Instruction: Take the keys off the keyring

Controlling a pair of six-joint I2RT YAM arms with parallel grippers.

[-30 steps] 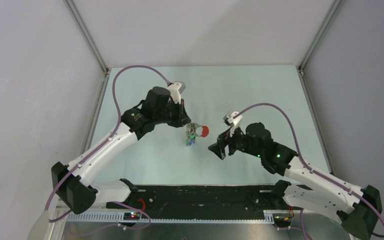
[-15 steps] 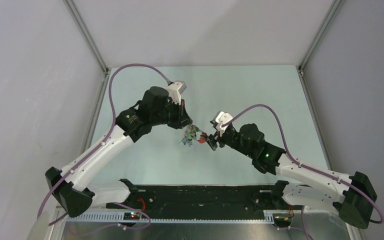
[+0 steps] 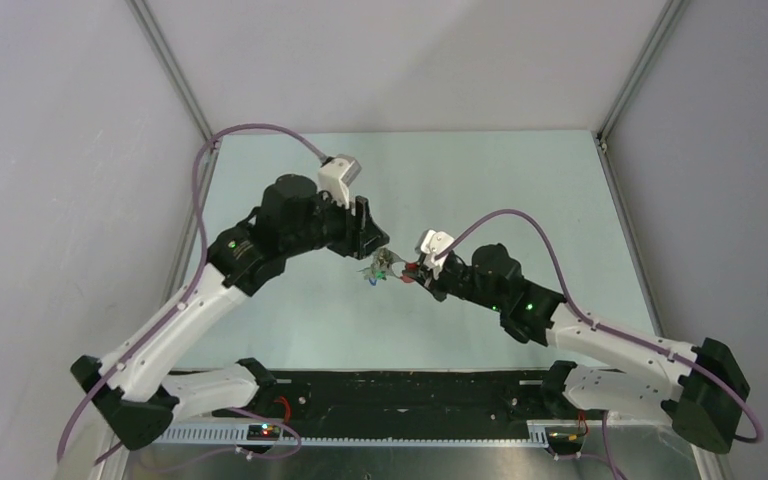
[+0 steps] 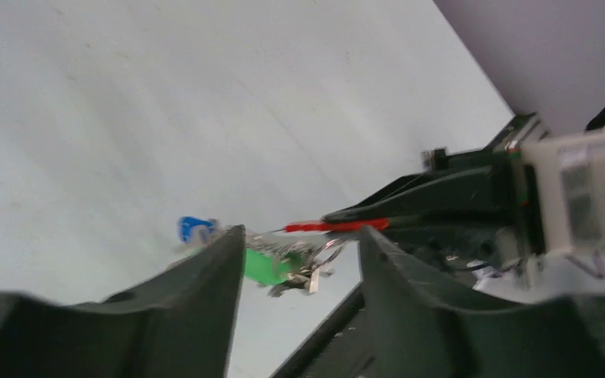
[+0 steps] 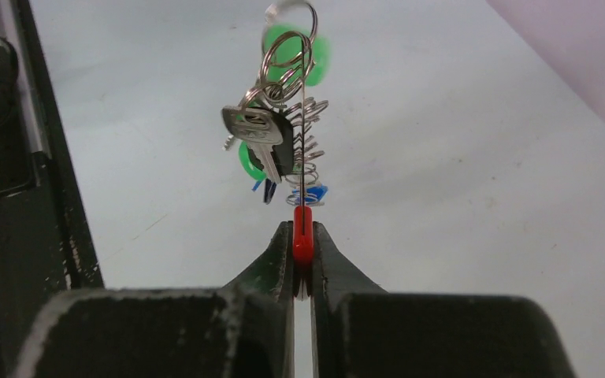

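Note:
The keys (image 3: 380, 268), a bunch of silver keys with green and blue tags, hang above the middle of the table. In the right wrist view the keys (image 5: 274, 142) dangle from wire rings just beyond my fingers. My right gripper (image 5: 302, 228) is shut on the keyring (image 5: 303, 213), seen edge-on as a flat red piece. From above, the right gripper (image 3: 418, 273) holds the keyring (image 3: 409, 268) from the right. My left gripper (image 4: 299, 244) is open, its fingers either side of the keys (image 4: 272, 266) without touching them. The keyring (image 4: 335, 226) shows red beyond them. The left gripper (image 3: 375, 250) sits just left of the bunch.
The pale green table (image 3: 290, 320) is fenced by grey walls with metal corner posts (image 3: 200, 130). A black base rail (image 3: 410, 390) runs along the near edge and shows as a dark strip (image 5: 16, 157) on the left of the right wrist view. Purple cables (image 3: 260, 130) arch over both arms.
The right gripper moved in from the right and shut on the red keyring. The left gripper, shut on the bunch before, has opened and let go.

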